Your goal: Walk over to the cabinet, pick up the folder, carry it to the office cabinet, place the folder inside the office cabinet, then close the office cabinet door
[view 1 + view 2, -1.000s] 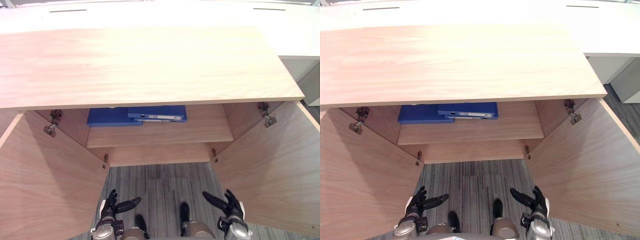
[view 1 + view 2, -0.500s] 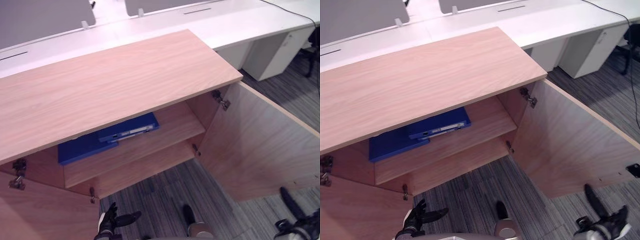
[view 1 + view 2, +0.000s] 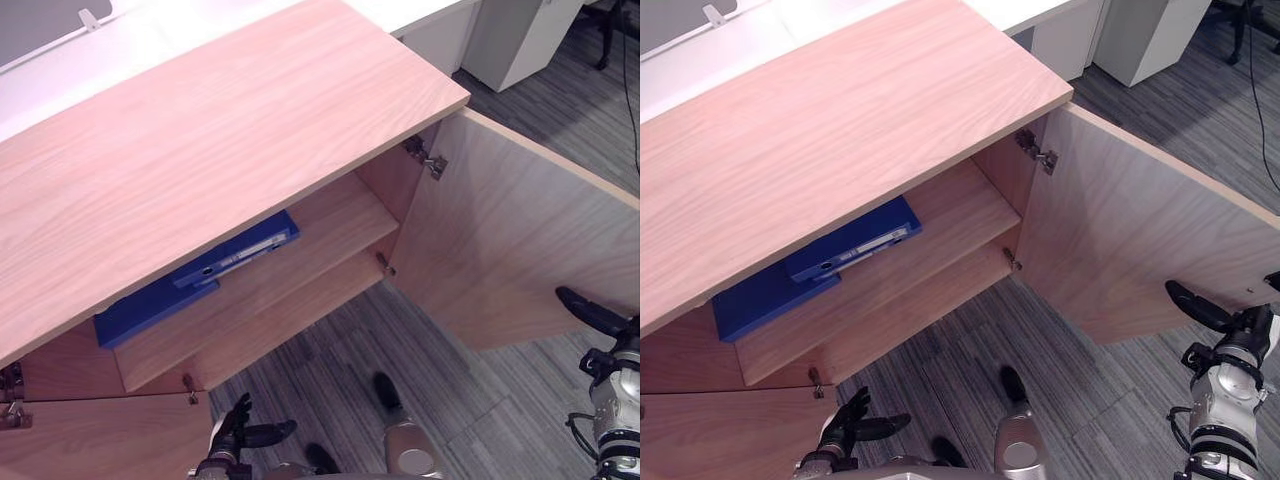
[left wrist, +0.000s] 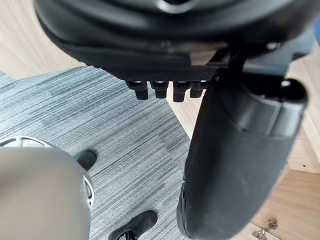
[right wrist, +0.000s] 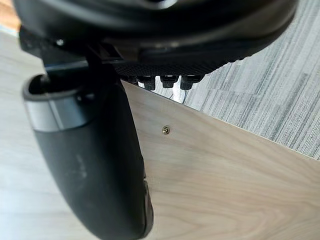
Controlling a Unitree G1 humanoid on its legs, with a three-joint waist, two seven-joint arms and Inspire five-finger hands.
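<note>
The wooden office cabinet (image 3: pixel 220 140) stands with both doors swung out. On its upper shelf a blue folder (image 3: pixel 243 252) with a white spine label lies flat, partly on top of a second blue folder (image 3: pixel 140 310). My right hand (image 3: pixel 1202 310) is open and holds nothing. It hovers just off the free edge of the right door (image 3: pixel 510 240), whose wood panel with a screw (image 5: pixel 165 130) shows close up in the right wrist view. My left hand (image 3: pixel 238 434) hangs low in front of the cabinet, open and holding nothing, over the carpet.
The left door (image 3: pixel 100 440) stands out at the lower left. A white desk (image 3: pixel 90 55) runs behind the cabinet, with a white pedestal unit (image 3: pixel 515 35) at the far right. Grey striped carpet (image 3: pixel 330 350) lies between the doors.
The whole view has swung further right and down, so the camera moved. My right hand has risen beside the right door's free edge. The left hand stays low; the folders have not moved.
</note>
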